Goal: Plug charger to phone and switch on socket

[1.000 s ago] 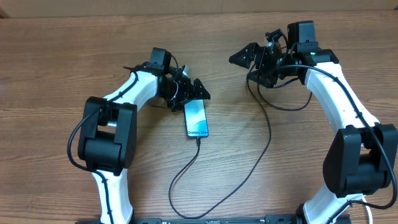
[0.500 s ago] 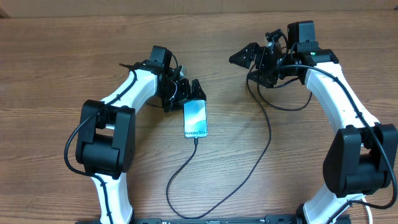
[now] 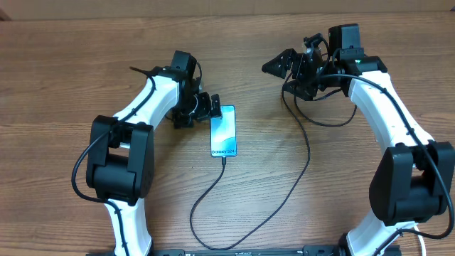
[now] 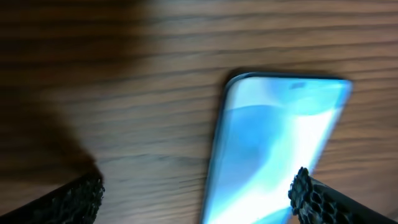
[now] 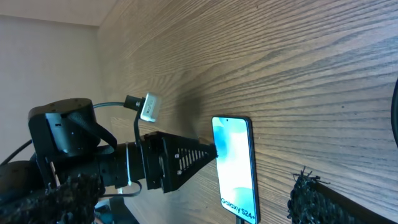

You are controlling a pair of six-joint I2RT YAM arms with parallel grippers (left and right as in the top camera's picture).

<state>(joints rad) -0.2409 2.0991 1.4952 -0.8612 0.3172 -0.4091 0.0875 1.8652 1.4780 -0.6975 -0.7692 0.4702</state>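
Note:
The phone (image 3: 223, 131) lies flat on the wooden table, screen lit blue, its "Galaxy S24" end toward the front. The charger (image 3: 213, 192), a thin black cable, meets that end, loops forward, then runs back up toward the right arm. My left gripper (image 3: 201, 112) is open just left of the phone's far end. In the left wrist view the phone (image 4: 273, 149) lies between the fingertips (image 4: 314, 196), close to the right one. My right gripper (image 3: 276, 67) hangs open and empty, well to the right. The right wrist view shows the phone (image 5: 235, 168). The socket is out of view.
Both white arms reach in from the front edge of the wooden table (image 3: 71, 85). A black cable loop (image 3: 327, 122) hangs under the right arm. The left arm's wrist (image 5: 149, 163), with a white connector (image 5: 150, 107) above it, shows in the right wrist view.
My left gripper has drawn back to the left, off the phone's far end, and tilted down. The phone and cable lie as before. The right arm has not moved.

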